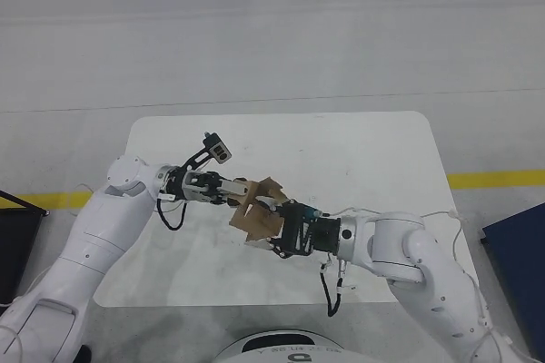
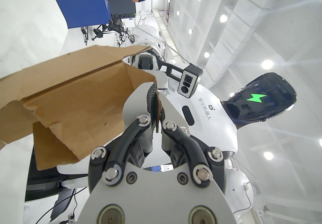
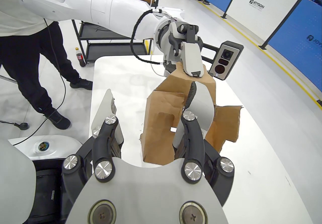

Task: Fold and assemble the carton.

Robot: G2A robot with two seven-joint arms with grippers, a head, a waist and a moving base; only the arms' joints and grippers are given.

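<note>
While my left gripper [image 2: 157,99] clamps a wall of the carton [image 1: 259,210] and my right gripper [image 3: 151,90] stands spread, I judge assembly partway: flaps hang unfolded.

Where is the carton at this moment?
In the top view the carton is over the middle of the white table. The left gripper pinches one edge, and the open right gripper is at its other side.

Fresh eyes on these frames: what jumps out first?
A half-folded brown carton held between both arms over the white table. The left gripper is pinched shut on one cardboard edge; the right gripper stands wide open, one finger against a panel.
</note>
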